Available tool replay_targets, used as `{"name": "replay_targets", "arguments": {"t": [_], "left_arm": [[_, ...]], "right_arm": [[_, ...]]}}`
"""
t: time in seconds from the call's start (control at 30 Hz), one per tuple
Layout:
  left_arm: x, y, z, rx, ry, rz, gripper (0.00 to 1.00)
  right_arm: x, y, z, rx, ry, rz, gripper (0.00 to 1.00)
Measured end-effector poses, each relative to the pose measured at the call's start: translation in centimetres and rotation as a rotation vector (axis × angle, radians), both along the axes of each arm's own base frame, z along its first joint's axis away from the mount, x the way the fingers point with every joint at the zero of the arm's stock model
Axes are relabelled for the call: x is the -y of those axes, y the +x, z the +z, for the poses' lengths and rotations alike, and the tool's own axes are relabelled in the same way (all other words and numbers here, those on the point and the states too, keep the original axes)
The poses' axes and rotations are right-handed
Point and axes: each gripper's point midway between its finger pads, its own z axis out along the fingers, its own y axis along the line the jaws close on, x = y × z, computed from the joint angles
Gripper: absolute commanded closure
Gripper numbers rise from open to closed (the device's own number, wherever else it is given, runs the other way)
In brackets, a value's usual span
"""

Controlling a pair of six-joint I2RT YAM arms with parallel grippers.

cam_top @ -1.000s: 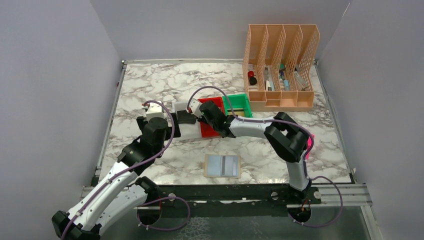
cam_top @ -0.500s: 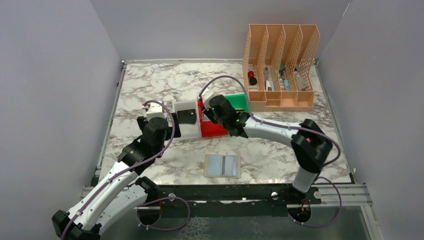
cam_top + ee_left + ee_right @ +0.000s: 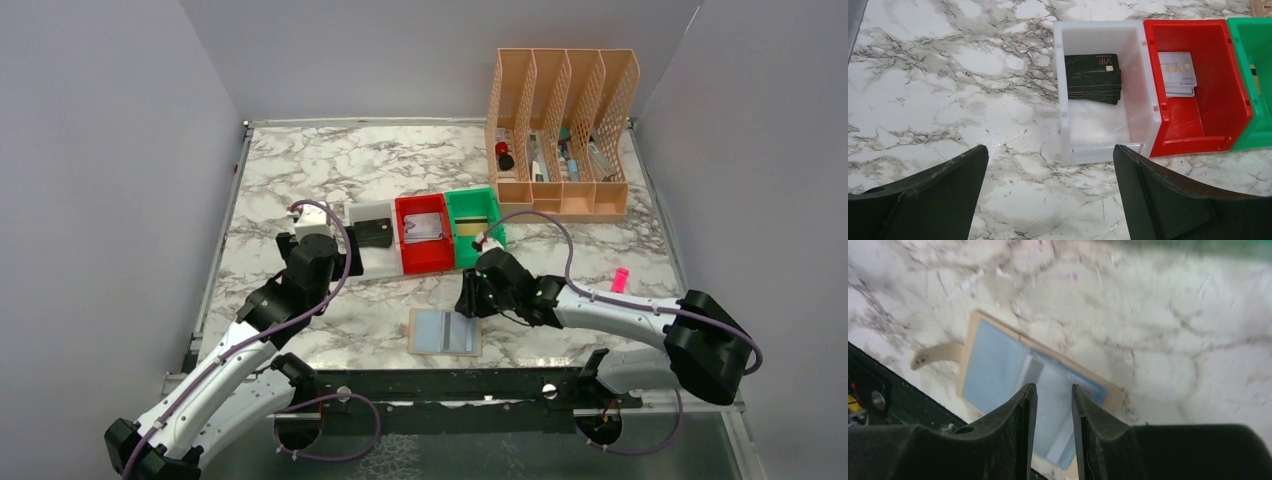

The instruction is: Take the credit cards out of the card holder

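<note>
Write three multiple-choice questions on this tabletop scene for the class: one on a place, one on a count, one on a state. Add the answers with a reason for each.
1. Where do the black cards lie?
A in a drawer
B under a cloth
C in the white tray

2. How many trays stand in the row?
A two
B three
C five

3. In what state is the card holder?
A lying open
B snapped shut
C standing on edge

Answers:
1 C, since the left wrist view shows the dark stack on the floor of the white tray.
2 B, since the white tray, the red tray and the green tray stand side by side.
3 A, since its blue-grey inside faces up, flat on the table.
</note>
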Motion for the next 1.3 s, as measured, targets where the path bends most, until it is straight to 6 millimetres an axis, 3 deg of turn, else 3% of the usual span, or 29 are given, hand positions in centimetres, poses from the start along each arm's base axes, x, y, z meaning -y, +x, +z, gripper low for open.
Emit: {"name": "replay_targets", "arguments": {"t": [0.1, 0.3, 0.47, 0.8, 1.03, 1.3], "left_arm": [[0.1, 0.0, 0.0, -0.001, -0.002, -0.003, 0.01], [0.1, 0.0, 0.0, -0.001, -0.003, -0.004, 0.01], [0.0, 0.0, 0.0, -0.002, -0.003, 0.000, 0.01], [0.0, 0.0, 0.0, -0.002, -0.003, 0.000, 0.01], [0.0, 0.0, 0.0, -0.002, -0.003, 0.001, 0.01], [-0.1, 0.0, 0.1, 0.003, -0.007, 0.000, 0.01]], "right_arm": [[0.9, -2.8, -2.1, -0.117, -0.028, -0.007, 0.63], [0.5, -5.5, -2.0, -0.164, -0.086, -0.009, 0.63], [0.3, -5.2, -1.7, -0.151, -0.153, -0.057, 0.61], [1.1, -5.6, -4.2, -0.178, -0.274, -0.087, 0.61], [0.3, -5.2, -4.3, -0.160, -0.315, -0.100, 0.63], [0.9, -4.9, -3.6, -0.112, -0.429, -0.141, 0.57]]}}
